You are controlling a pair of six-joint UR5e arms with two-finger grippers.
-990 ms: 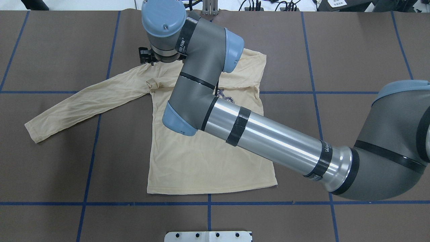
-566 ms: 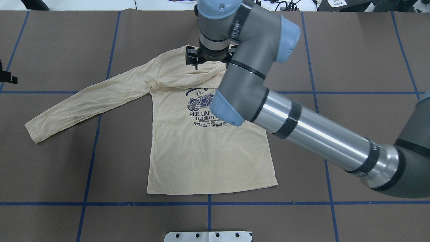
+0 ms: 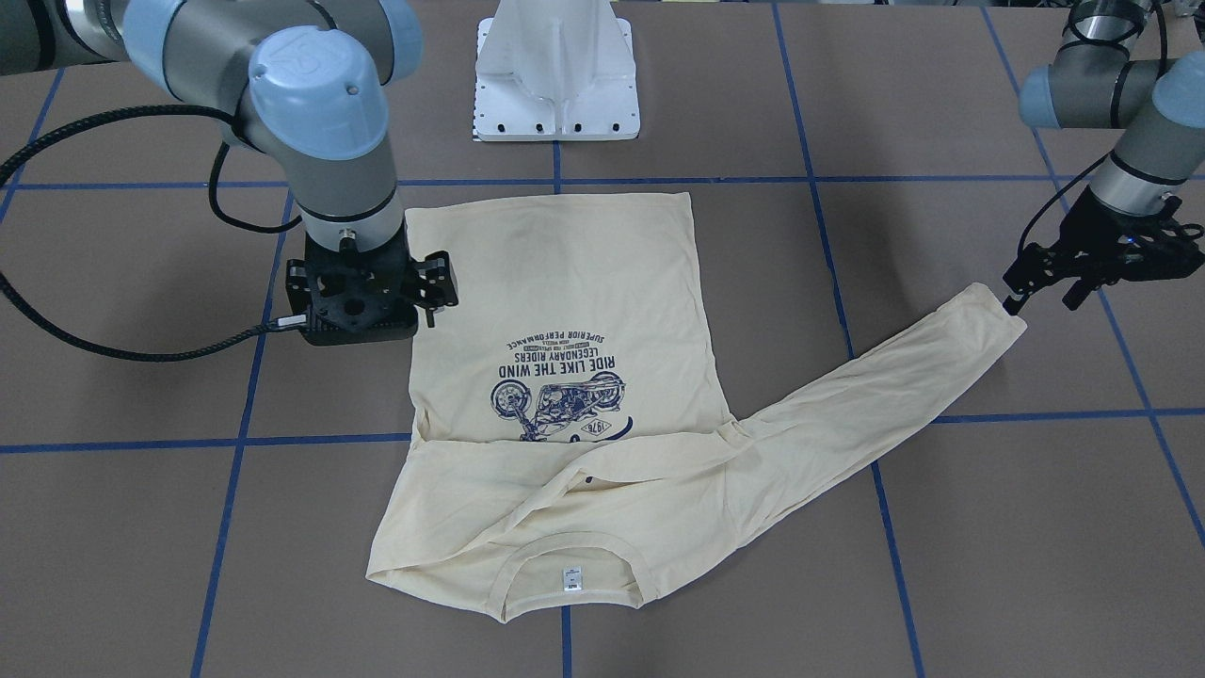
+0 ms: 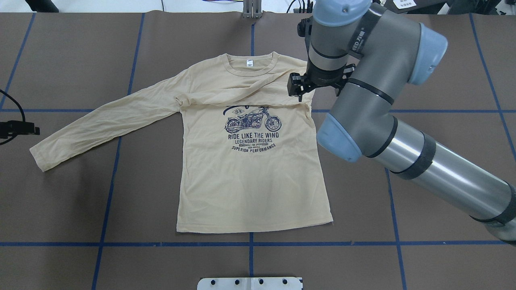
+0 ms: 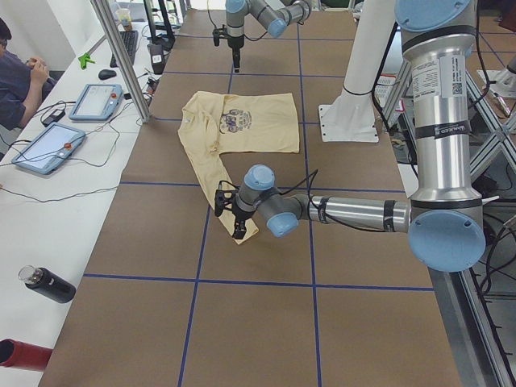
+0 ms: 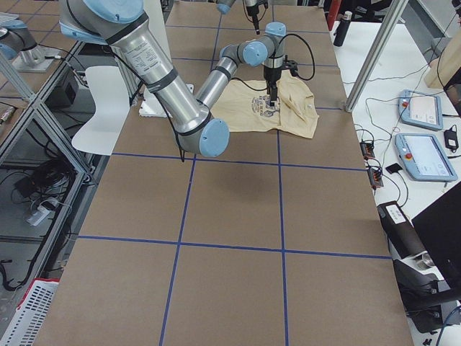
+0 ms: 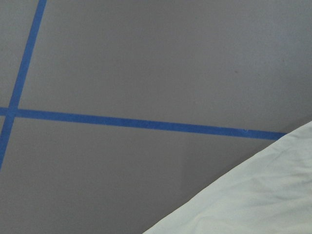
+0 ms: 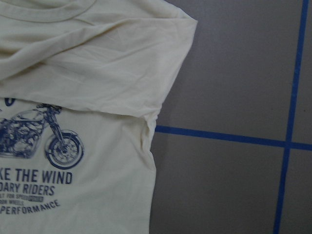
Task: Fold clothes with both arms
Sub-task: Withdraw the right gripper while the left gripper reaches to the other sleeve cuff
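Note:
The clothes are one cream long-sleeved shirt (image 4: 246, 181) lying flat, print up, collar far from the base. One sleeve is folded across the chest (image 3: 527, 508). The other sleeve (image 4: 100, 121) stretches out toward my left. My right gripper (image 4: 300, 86) hovers over the shirt's edge near the armpit (image 8: 151, 119); in the front view this gripper (image 3: 362, 320) has its linkages spread, open and holding nothing. My left gripper (image 3: 1040, 297) stands open just beside the outstretched cuff (image 3: 988, 315), apart from it. That cuff (image 7: 253, 204) fills a corner of the left wrist view.
The white pedestal base (image 3: 557, 75) stands at the robot's edge of the table. Blue tape lines (image 4: 250, 243) grid the brown surface. On the far side are teach pendants (image 5: 48, 149), a dark bottle (image 5: 48, 284), a metal post (image 5: 121, 56) and a seated person (image 5: 20, 72).
My right gripper swept from the shirt's right shoulder across the collar to its left side, uncovering the print and collar. My left gripper came into view at the table's left and moved nearer the cuff.

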